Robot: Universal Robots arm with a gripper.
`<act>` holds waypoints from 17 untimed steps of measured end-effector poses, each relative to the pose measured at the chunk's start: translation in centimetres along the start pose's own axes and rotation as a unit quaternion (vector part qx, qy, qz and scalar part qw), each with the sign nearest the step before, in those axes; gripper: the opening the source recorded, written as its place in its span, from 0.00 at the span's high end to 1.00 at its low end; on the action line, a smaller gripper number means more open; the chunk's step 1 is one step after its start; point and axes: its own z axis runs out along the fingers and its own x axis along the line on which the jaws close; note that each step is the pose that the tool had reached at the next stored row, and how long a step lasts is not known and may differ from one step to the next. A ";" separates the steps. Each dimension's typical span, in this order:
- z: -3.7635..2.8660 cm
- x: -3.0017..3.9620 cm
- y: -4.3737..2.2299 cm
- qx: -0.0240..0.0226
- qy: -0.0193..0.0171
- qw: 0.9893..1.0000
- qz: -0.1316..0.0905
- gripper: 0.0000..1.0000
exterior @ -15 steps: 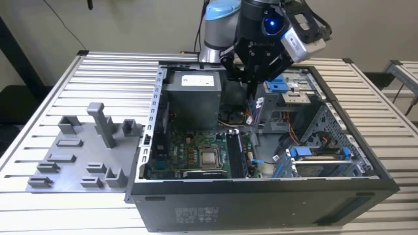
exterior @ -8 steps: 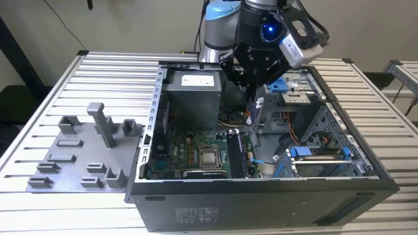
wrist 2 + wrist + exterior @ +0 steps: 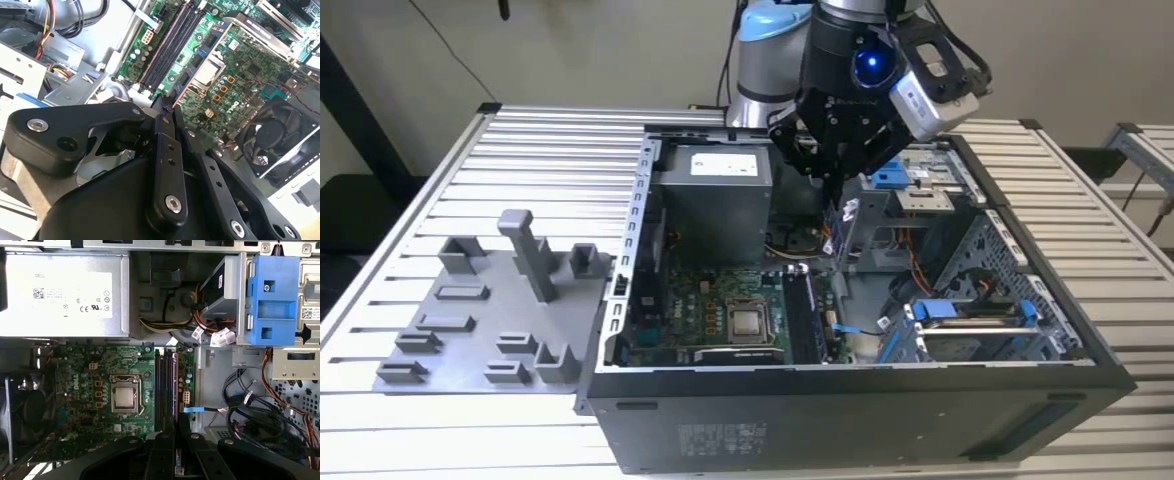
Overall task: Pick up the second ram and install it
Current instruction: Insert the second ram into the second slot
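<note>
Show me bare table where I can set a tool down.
Free, in the exterior view: table slats beyond the tray, left of the case; also the strip right of the case. Crowded: inside the case, where the end effector grips the ram.

1. Power supply label (image 3: 62,292), first wrist view: small print, barcode, round marks.
2. Drive cage sticker (image 3: 310,313): barcode, illegible.
3. Case front print block (image 3: 720,437), lower centre of exterior view: illegible.
</note>
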 end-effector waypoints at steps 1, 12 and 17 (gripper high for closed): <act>0.00 0.00 0.00 0.000 0.000 1.000 0.000 0.85; 0.96 0.04 0.02 0.000 0.000 1.000 0.000 0.85; 1.73 0.08 0.03 0.000 0.000 1.000 0.000 0.85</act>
